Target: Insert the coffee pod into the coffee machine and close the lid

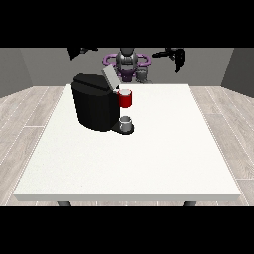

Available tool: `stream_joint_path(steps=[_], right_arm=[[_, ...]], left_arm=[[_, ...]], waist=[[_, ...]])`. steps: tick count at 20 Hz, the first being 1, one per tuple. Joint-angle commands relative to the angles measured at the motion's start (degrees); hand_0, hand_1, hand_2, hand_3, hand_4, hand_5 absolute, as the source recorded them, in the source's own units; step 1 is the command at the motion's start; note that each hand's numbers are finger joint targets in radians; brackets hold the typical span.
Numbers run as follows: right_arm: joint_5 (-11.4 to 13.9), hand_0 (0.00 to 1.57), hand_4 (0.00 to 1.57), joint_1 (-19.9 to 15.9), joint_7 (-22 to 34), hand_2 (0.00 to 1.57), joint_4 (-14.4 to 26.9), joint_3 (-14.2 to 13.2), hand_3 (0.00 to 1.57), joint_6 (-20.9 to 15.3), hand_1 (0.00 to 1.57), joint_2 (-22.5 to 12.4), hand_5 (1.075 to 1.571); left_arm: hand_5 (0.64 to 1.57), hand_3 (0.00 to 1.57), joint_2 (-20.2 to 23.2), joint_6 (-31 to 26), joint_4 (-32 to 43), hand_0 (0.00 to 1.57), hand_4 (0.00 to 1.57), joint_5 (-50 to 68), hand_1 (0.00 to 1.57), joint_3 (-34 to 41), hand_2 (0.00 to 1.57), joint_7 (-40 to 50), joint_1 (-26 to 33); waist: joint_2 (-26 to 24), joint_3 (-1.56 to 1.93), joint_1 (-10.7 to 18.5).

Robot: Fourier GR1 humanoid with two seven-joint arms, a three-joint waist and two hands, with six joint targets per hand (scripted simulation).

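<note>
White table (149,163) under me, both hands raised clear: hand at the view's right (177,57) and hand at the view's left (79,51), fingers unreadable. Coffee machine (94,101), lid (109,77) up; grey thing (126,124) at its base.

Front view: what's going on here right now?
Neither hand holds anything. The hand at the view's left and the hand at the view's right are both raised above the table's far edge. The coffee machine has its lid up, a red thing at the machine, and a grey thing below it.
</note>
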Motion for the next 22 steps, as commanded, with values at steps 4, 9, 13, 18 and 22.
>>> stream_joint_path(steps=[4,9,13,18,22], right_arm=[[-0.9,0.00,0.00,-2.2,-0.9,0.00,-1.3,0.7,0.00,3.9,0.00,-1.3,1.571],[-0.7,0.00,0.14,-7.8,1.0,0.00,-0.4,0.3,0.00,6.2,0.00,-3.6,1.571],[3.2,0.00,0.16,-9.2,2.8,0.00,-0.7,3.5,0.00,3.3,0.00,-0.9,1.571],[2.2,0.00,0.00,-8.6,1.7,0.00,0.5,3.7,0.00,4.9,0.00,0.8,1.571],[1.0,0.00,0.00,-13.2,0.9,0.00,4.8,0.8,0.00,5.6,0.00,-0.1,1.571]], left_arm=[[1.571,0.00,-3.8,-1.7,-6.2,0.00,0.03,4.7,0.00,-0.8,0.00,2.3,4.1],[1.571,0.00,-4.7,-1.4,-11.7,0.00,0.20,6.9,0.00,-5.1,0.00,1.1,7.6],[1.571,0.00,-4.7,-2.7,-17.3,0.00,0.00,8.4,0.00,-4.7,0.00,6.3,10.3],[1.571,0.00,-4.7,0.2,-24.0,0.00,0.00,11.7,0.00,-8.9,0.00,6.3,18.0],[1.571,0.00,-2.6,-2.6,-29.7,0.00,0.00,13.6,0.00,-7.4,0.00,8.3,16.5]], waist=[[1.2,0.04,4.3],[3.1,0.04,6.3],[4.5,0.04,7.1],[5.1,0.03,6.4],[9.9,0.04,7.2]])
